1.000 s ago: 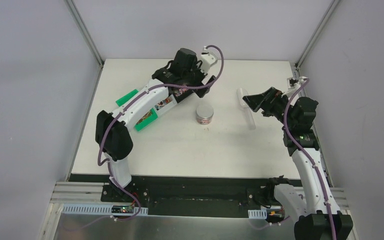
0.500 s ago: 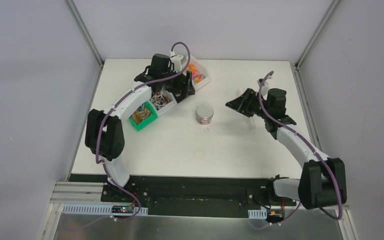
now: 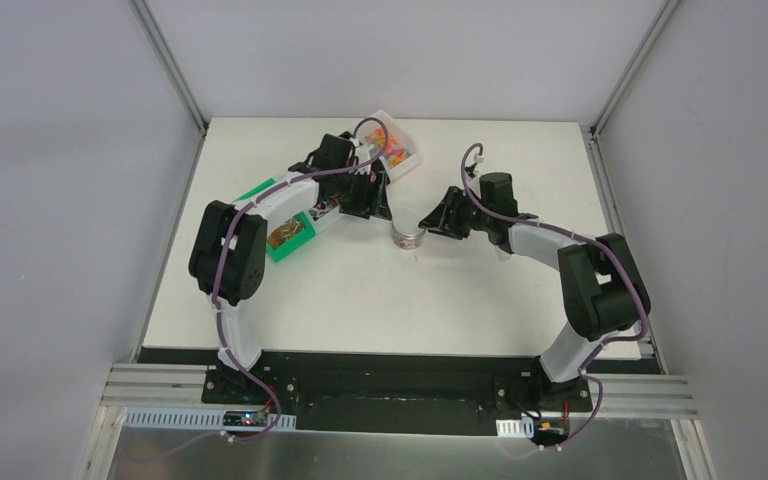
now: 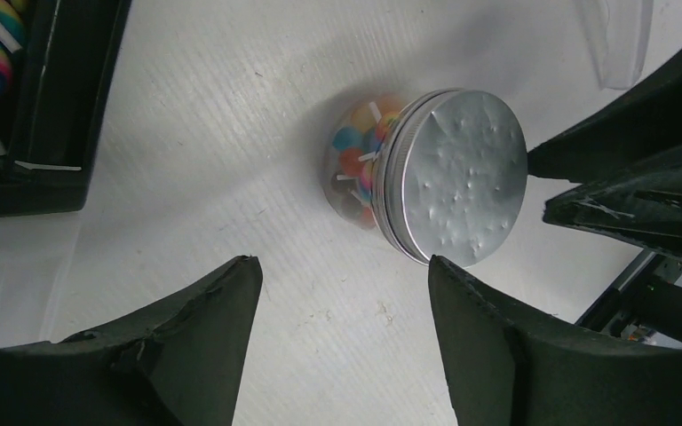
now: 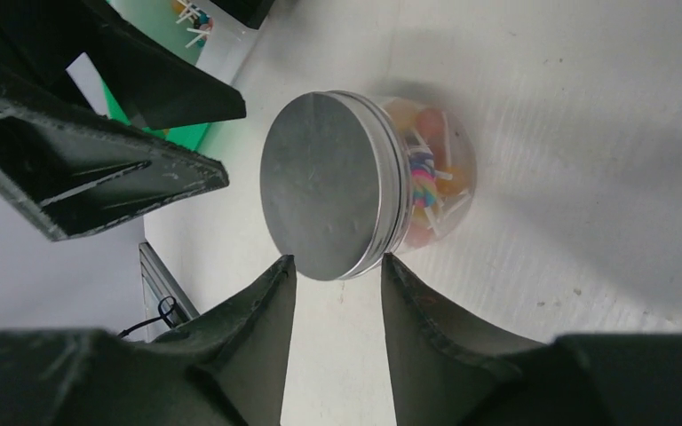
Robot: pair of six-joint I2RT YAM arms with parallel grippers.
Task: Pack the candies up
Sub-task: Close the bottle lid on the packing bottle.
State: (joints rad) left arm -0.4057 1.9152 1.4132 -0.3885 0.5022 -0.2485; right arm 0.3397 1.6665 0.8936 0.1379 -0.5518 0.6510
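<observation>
Candies, tiny bright wrapped sweets point(image 4: 360, 164), are sitting inside the clear round jar point(image 5: 448, 177) under its silver metal lid point(image 4: 462, 177) on the white table point(image 3: 360, 290). Both arms have just been converging on it. The left pincer point(image 4: 342, 266) is hanging released, and the right pincer point(image 5: 333, 262) is narrowing beside the lid, seemingly grasping nothing yet, so the lid is probably being handled next.

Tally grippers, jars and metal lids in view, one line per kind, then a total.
Grippers: 2, the left gripper and the right gripper
Jar: 1
Metal lid: 1
Total: 4
</observation>
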